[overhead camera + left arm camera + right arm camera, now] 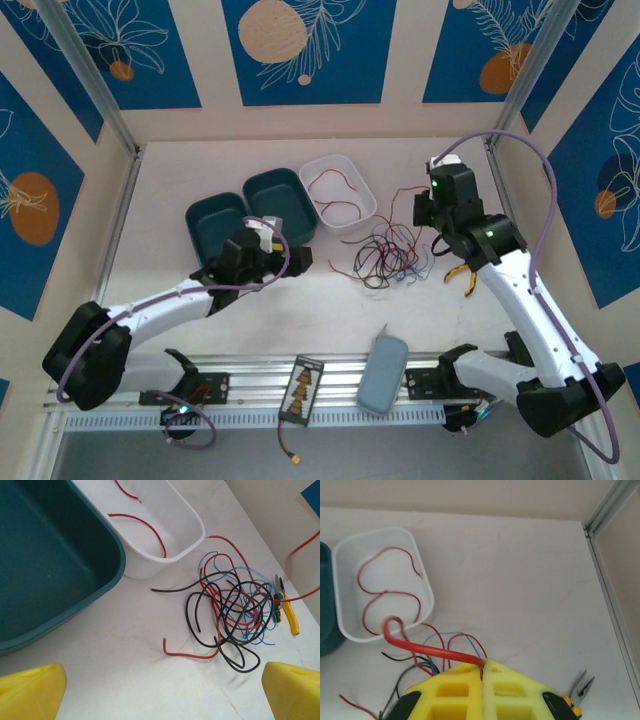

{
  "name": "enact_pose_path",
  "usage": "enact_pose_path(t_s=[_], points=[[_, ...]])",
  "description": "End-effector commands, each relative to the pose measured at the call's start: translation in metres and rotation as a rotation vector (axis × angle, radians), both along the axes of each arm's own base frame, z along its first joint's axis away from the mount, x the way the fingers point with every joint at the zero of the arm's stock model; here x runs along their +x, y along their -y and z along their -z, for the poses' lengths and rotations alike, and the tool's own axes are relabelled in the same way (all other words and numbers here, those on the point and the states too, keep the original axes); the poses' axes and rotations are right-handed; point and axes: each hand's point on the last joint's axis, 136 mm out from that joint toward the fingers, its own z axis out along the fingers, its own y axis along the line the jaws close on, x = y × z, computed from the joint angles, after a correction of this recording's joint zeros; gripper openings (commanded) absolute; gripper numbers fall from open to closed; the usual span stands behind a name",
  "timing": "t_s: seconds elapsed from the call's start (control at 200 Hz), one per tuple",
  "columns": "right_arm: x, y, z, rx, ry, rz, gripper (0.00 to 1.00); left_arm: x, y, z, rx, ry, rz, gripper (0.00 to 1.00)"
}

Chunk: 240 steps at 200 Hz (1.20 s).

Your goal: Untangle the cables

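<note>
Grips a red wire (435, 650) in the tightly closed right claw (484, 666). Holds the left claw (162, 695) spread wide, empty. Leaves the cables (232, 605) tangled on the bench (125, 630), just beside the white tray (155, 566).

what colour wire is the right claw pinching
Red. The wire in the right claw shows best in right wrist view.

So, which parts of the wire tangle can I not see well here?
Top view: the tangle is too small to follow single wires.
Right wrist view: the right gripper, shut on a red wire, hides most of the tangle.
Left wrist view: a red strand leaves at the right edge; its end is cut off.
</note>
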Motion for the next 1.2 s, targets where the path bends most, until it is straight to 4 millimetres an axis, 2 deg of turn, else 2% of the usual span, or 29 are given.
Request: enact_pose_path(t_s=[0.0, 0.49, 0.65, 0.79, 0.885, 1.045, 1.196], points=[[-0.009, -0.005, -0.031, 0.04, 0.062, -0.033, 0.0, 0.0, 0.005, 0.001, -0.03, -0.011, 0.017, 1.0], [-0.031, -0.016, -0.12, 0.1, 0.238, -0.121, 0.0, 0.002, 0.008, 0.001, -0.043, -0.018, 0.024, 1.0], [-0.035, -0.021, -0.142, 0.143, 0.29, -0.144, 0.0, 0.002, 0.007, 0.0, -0.042, -0.01, 0.018, 1.0], [-0.027, -0.029, -0.148, 0.18, 0.304, -0.153, 0.0, 0.003, 0.002, -0.007, -0.041, 0.016, -0.007, 1.0], [-0.014, -0.036, -0.144, 0.193, 0.284, -0.147, 0.0, 0.003, -0.009, -0.016, -0.044, 0.056, -0.05, 1.0], [0.015, -0.049, -0.133, 0.179, 0.247, -0.125, 0.0, 0.0, -0.041, -0.033, -0.005, 0.133, -0.167, 1.0], [0.049, -0.058, -0.121, 0.144, 0.215, -0.084, 0.0, -0.008, -0.075, -0.04, 0.086, 0.17, -0.267, 1.0]])
